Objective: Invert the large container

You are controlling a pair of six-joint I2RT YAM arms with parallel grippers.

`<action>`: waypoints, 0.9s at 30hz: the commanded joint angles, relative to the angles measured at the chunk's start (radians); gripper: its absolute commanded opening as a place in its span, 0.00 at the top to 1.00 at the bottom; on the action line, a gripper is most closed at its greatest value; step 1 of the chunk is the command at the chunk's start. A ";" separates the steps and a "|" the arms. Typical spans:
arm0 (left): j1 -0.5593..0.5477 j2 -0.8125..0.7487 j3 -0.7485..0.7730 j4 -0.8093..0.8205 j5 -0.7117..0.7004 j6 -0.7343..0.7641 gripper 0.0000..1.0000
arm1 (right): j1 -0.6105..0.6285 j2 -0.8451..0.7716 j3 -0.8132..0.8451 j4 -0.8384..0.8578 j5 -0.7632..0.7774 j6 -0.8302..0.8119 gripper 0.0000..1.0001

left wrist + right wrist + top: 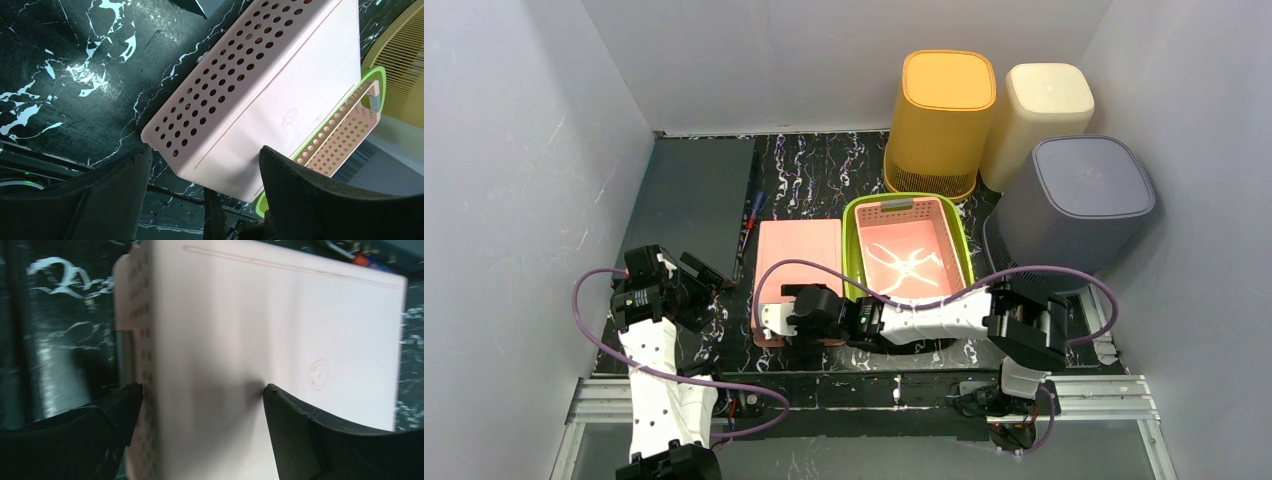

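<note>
The large container (797, 262) lies bottom-up on the table (824, 160), with both tools spread wide and holding nothing.

The pink, hole-sided container sits just beside the green basket (854, 215), on its left, flat base facing up. The right gripper (200, 390) reaches across to its near end, one finger outside the perforated side wall and the other over the smooth base; the wrist view is blurred, so contact may or may not be there. The left gripper (205, 152) hangs left of the container, apart from it, its jaws wide and framing the near corner. Three upturned bins (944, 120) stand at the back right.
</note>
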State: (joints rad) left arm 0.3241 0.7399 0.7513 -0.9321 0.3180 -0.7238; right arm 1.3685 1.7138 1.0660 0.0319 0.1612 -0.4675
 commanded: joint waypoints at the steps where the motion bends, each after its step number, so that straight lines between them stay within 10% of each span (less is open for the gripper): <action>1: -0.001 -0.001 0.042 -0.039 -0.027 0.031 0.23 | -0.018 0.061 0.035 0.192 0.154 -0.108 0.01; 27: -0.002 -0.008 0.034 -0.034 0.016 0.024 0.23 | -0.390 0.342 0.429 0.076 -0.107 0.264 0.08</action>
State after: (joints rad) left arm 0.3241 0.7422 0.7643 -0.9432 0.3111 -0.7078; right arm 0.9977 2.0148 1.4139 0.1326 0.0673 -0.2699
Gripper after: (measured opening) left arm 0.764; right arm 0.926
